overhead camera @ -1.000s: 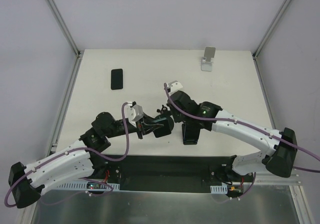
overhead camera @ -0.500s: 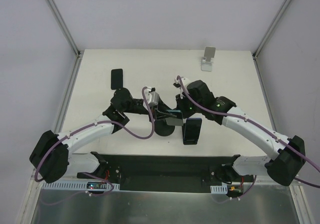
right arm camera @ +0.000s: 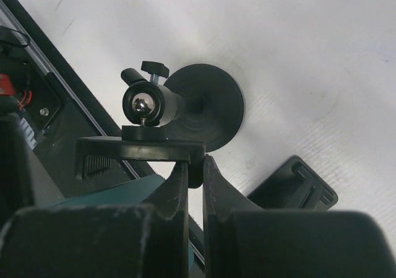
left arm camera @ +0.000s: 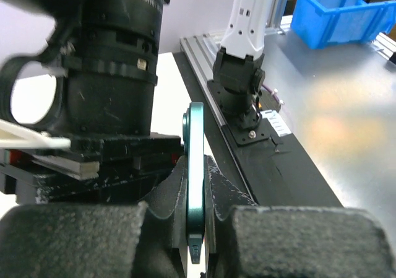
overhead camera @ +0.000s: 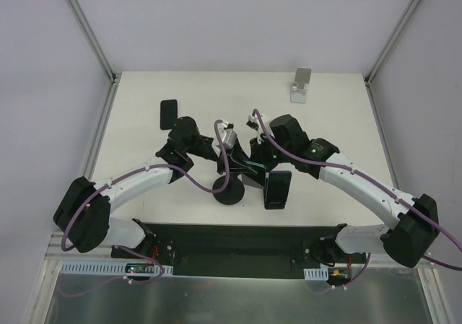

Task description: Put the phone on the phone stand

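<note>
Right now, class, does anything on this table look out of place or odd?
Yes: a teal phone is pinched edge-up in the left fingers at the black stand, while a black phone and silver stand sit unused far off.

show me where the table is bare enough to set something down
Bare: the far strip between the black phone and the silver stand; the right side, from that stand down to the right arm. Crowded: the centre, where the left tool with the teal phone and the right tool meet over the black stand, a dark slab beside it.
</note>
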Robot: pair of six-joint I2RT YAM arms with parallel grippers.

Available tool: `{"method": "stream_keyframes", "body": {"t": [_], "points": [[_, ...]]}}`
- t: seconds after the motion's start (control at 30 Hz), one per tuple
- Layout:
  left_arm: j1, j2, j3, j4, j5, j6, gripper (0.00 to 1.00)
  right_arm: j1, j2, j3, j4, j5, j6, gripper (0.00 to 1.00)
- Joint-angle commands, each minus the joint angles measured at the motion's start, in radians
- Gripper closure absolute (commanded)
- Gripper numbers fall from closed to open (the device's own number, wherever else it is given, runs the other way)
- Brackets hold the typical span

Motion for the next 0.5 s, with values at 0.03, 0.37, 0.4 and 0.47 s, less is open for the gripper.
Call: {"method": "stream_keyframes", "body": {"t": [0.03,0.37,0.4,0.47], "points": [[0.019,-0.031,0.071,-0.156,0.061,0.154,1.0,0.005,-0.015,0.021,0.123,-0.073,0.01,0.99],[0.059,-0.053,0.106,-0.398,0.026,0.276,1.0,0.005,-0.012,0.032,0.085,-0.063,-0.042,0.99],[0.059,-0.056,0.108,-0.413,0.008,0.292,1.0,0.005,-0.014,0.032,0.085,-0.058,-0.041,0.99],[0.059,-0.071,0.1,-0.453,-0.038,0.304,1.0,0.005,-0.015,0.034,0.083,-0.041,-0.038,0.99]]}}
